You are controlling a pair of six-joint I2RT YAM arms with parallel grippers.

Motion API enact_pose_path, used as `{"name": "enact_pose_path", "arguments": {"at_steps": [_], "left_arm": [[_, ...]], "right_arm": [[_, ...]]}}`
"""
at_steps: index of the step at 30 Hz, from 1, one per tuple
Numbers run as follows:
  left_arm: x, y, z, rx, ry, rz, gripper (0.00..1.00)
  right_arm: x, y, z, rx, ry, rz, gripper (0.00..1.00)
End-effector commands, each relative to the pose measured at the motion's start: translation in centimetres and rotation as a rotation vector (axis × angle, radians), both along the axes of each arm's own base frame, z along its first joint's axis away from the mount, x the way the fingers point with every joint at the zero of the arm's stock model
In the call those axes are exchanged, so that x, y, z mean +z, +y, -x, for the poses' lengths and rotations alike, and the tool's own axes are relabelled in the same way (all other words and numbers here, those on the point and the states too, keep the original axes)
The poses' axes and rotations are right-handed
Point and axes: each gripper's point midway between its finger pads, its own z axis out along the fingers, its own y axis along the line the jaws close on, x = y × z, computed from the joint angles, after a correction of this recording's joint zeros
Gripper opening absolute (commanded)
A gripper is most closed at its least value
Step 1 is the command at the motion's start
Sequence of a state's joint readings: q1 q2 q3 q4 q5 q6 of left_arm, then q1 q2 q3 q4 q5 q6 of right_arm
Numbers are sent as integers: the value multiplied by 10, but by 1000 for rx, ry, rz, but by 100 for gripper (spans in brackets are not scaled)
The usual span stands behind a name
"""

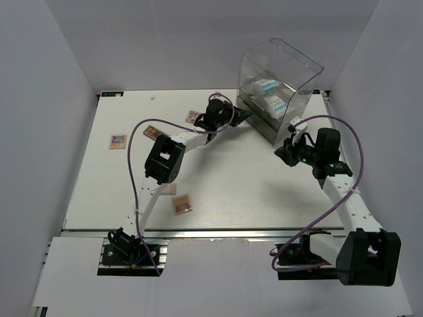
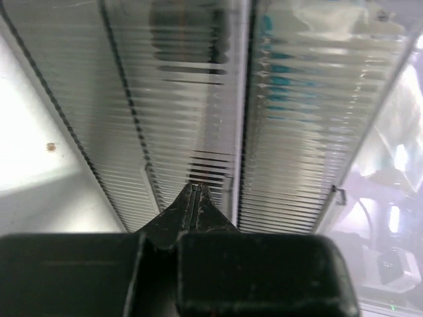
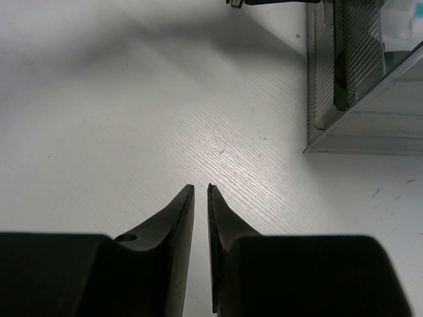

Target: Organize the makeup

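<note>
Several palettes (image 1: 118, 141) lay loose on the table (image 1: 264, 198), two blue-printed pouches (image 1: 269, 92) inside the clear drawer box (image 1: 301, 72). Your left gripper (image 2: 196, 190), pressed together at its ribbed drawer front (image 2: 185, 99), would have needed a straight, level pull; whether it pinched a handle was hidden. Your right gripper (image 3: 200, 189), nearly closed on nothing, hovered beside the box, whose ribbing blurred the contents.

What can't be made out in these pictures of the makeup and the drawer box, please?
- Left wrist view: ribbed fronts of the drawer box smear its contents into dark and blue streaks.
- Top view: whether the left gripper touches the box is hidden by its own wrist.
- Top view: one palette lies partly under the left arm; all palette prints are too small to read.
- Right wrist view: the right edge cuts the box off.
</note>
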State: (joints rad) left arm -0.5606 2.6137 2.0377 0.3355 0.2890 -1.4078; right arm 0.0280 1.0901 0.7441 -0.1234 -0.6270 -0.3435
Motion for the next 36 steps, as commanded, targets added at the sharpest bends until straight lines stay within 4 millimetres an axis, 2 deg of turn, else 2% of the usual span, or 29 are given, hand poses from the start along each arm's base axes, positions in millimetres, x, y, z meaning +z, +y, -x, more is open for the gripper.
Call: {"name": "enact_pose_path", "arguments": {"at_steps": [1, 6, 14, 19, 24, 36], "left_arm": [[26, -8, -1, -10, -40, 65, 1], [26, -9, -2, -7, -37, 82, 4], [29, -9, -2, -11, -53, 96, 18], [27, -9, -2, -12, -47, 101, 23], [26, -9, -1, -13, -43, 101, 34], [30, -10, -4, -8, -50, 116, 47]], "right_arm": [[11, 0, -8, -7, -43, -4, 20], [11, 0, -8, -10, -40, -2, 20], [11, 0, -8, -10, -38, -3, 20], [11, 0, -7, -10, -36, -3, 20], [10, 0, -6, -11, -31, -4, 20], [10, -1, -5, -14, -28, -4, 20]]}}
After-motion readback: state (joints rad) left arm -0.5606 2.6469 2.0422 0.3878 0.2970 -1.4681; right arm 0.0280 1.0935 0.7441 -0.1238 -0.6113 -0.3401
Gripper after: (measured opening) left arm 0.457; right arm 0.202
